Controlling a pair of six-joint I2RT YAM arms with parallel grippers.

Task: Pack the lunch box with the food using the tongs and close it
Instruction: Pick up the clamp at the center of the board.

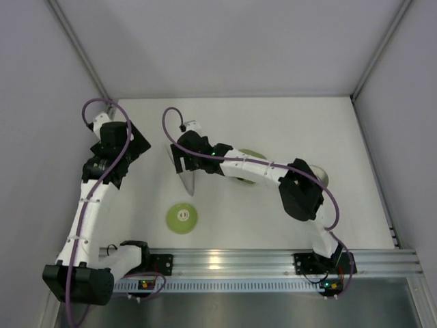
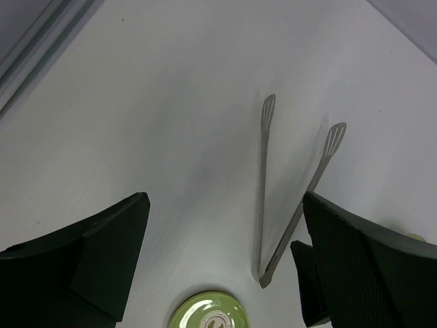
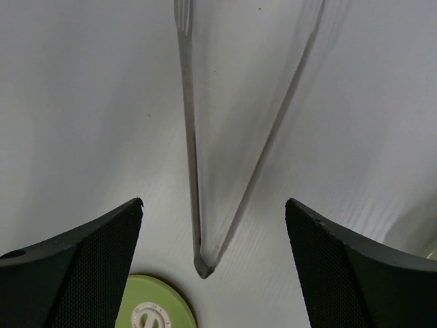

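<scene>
The silver tongs (image 1: 186, 175) lie flat on the white table, their joined end nearest the arm bases. My right gripper (image 1: 182, 158) hovers over them, open. In the right wrist view the narrow V of the tongs (image 3: 198, 225) sits between the wide-apart fingers of the right gripper (image 3: 213, 205), touching neither. My left gripper (image 2: 224, 205) is open and holds nothing, with the tongs (image 2: 262, 198) ahead of it to the right. The round light-green lid (image 1: 182, 219) rests near the tongs' joint. Part of the lunch box (image 1: 323, 175) shows behind my right elbow. The food is hidden.
A light-green dish (image 1: 255, 155) lies mostly under my right forearm. Grey walls close in the table at the left, back and right. A metal rail (image 1: 225, 260) runs along the near edge.
</scene>
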